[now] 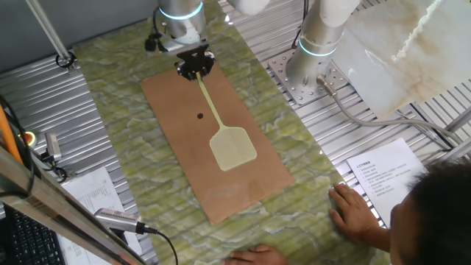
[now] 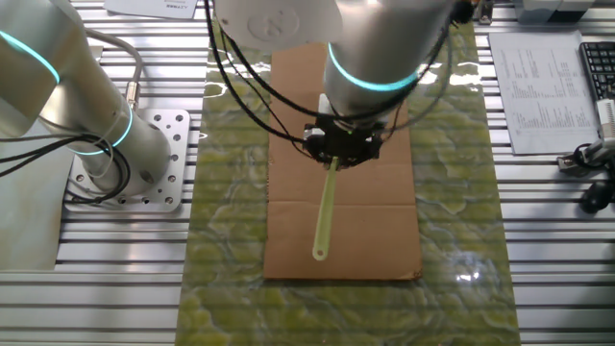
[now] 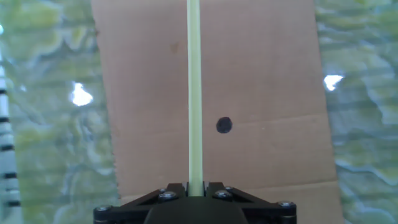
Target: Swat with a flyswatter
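Note:
The pale yellow-green flyswatter reaches from my gripper out over the brown board, its mesh head low over the board's middle. My black gripper is shut partway along the handle. In the other fixed view the handle runs down from the gripper, and the arm hides the head. From the hand camera the handle goes straight up the picture out of the jaws, which press on both its sides. A small black dot marks the board just right of the handle.
The board lies on a green marbled mat. A second arm's base is bolted at the back right. A person's hands rest at the mat's near corner beside printed paper. Cables and tools lie at the left.

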Controlling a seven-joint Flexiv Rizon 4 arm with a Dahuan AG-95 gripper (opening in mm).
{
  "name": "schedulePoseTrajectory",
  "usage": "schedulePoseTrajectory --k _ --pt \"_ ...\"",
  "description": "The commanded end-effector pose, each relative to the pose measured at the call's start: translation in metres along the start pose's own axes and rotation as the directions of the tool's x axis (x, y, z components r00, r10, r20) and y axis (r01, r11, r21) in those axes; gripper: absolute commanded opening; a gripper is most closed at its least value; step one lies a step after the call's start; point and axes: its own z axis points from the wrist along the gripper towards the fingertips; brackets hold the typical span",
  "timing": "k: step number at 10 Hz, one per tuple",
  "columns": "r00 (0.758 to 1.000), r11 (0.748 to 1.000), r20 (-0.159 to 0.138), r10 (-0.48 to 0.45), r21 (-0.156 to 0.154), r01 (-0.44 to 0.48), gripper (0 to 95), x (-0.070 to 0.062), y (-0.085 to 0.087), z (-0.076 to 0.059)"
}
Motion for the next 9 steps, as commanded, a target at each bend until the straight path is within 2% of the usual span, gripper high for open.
schedulePoseTrajectory --k 1,2,3,4,5,8,9 --pt "1.000 1.000 0.009 -0.005 -0.025 0.005 0.0 -0.002 -0.001 0.001" --pt "0.999 0.998 0.029 -0.043 -0.035 0.044 0.0 -0.004 0.003 -0.004" --pt "0.997 0.997 -0.001 -0.072 -0.034 0.072 0.0 0.001 0.011 -0.006" --pt "0.997 0.996 -0.002 -0.079 -0.033 0.079 0.0 0.005 0.015 -0.005" --pt "0.993 0.992 0.007 -0.118 -0.033 0.118 0.0 0.023 0.018 -0.003" --pt "0.978 0.979 -0.044 -0.205 -0.028 0.204 0.0 0.063 0.013 -0.005" --pt "0.973 0.974 -0.047 -0.225 -0.022 0.224 0.0 0.073 0.009 -0.002"
